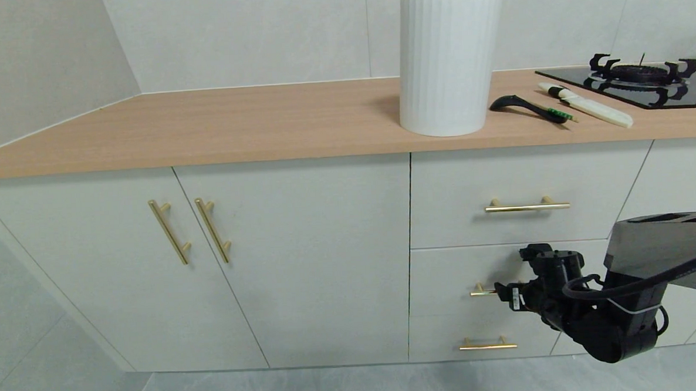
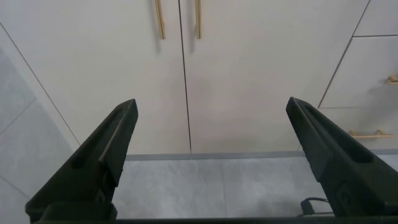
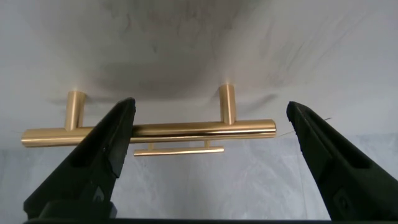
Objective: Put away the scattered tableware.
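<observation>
Kitchen counter and cabinet front, seen from the head and both wrists. The scattered tableware lies on the wooden countertop (image 1: pixel 233 124), toward its right end. A black spoon (image 1: pixel 526 106) with a green-marked handle tip lies just beside a tall white ribbed canister (image 1: pixel 448 62). A white knife-shaped utensil (image 1: pixel 588 105) lies close beside the spoon, between it and the black gas hob (image 1: pixel 642 80). Both utensils rest flat, and the canister stands upright. Below the counter is a stack of three drawers. The right pincer (image 1: pixel 505 294) sits low in front of the middle drawer, at the middle drawer handle (image 1: pixel 481 292), with the top drawer handle (image 1: pixel 527 206) above and the bottom drawer handle (image 1: pixel 488 346) below. In the right wrist view the right pincer (image 3: pixel 209 106) is spread wide and grips nothing. The brass bar of the middle drawer handle (image 3: pixel 186 132) runs crosswise just ahead of the fingers. One finger (image 3: pixel 112 143) overlaps the bar, and the other stands past the bar's end. Whether any finger touches the bar cannot be told. The bottom drawer handle (image 3: pixel 179 149) shows beyond. In the left wrist view the left pincer (image 2: pixel 211 102) is likewise spread wide and holds nothing. It faces the lower part of the double cabinet doors (image 2: pixel 249 93), near the grey floor (image 2: pixel 211 186) and clear of both.
</observation>
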`<state>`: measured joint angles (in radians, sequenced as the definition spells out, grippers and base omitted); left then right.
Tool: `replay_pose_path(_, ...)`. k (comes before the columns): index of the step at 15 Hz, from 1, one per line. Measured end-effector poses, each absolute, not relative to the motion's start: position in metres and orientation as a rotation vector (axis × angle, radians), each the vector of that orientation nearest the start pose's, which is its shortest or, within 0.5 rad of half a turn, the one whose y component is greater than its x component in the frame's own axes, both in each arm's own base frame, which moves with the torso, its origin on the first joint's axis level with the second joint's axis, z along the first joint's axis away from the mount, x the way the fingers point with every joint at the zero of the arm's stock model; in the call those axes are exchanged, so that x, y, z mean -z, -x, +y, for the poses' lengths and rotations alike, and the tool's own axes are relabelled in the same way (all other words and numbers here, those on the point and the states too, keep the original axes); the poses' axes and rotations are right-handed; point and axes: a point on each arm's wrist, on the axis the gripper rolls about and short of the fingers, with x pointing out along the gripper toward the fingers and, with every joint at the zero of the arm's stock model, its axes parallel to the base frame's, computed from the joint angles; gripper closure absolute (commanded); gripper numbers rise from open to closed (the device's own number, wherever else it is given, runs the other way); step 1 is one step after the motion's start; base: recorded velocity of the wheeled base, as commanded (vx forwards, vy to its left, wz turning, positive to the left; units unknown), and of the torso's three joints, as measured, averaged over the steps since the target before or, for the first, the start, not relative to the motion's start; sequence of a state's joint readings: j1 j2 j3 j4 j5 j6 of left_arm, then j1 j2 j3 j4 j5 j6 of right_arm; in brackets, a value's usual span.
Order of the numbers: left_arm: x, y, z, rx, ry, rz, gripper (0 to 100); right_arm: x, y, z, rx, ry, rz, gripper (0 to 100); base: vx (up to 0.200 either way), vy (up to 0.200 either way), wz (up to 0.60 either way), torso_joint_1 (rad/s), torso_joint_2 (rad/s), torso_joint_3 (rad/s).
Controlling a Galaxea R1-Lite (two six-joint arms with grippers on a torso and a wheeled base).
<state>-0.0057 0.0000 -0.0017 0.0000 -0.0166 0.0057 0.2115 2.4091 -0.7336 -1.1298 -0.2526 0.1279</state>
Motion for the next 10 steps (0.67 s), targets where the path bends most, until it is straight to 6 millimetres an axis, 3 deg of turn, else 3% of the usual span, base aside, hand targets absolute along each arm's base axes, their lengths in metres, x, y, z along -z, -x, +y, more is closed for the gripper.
replay_pose_path(10, -0.0760, 0.0229, -0.0002, 0.022, -0.006, -0.002, 0, 0.0370, -0.3536, 0.0702, 0.075, 0.011, 0.556, 0, 0.000, 0.000, 0.00, 0.000, 0.00, 0.000)
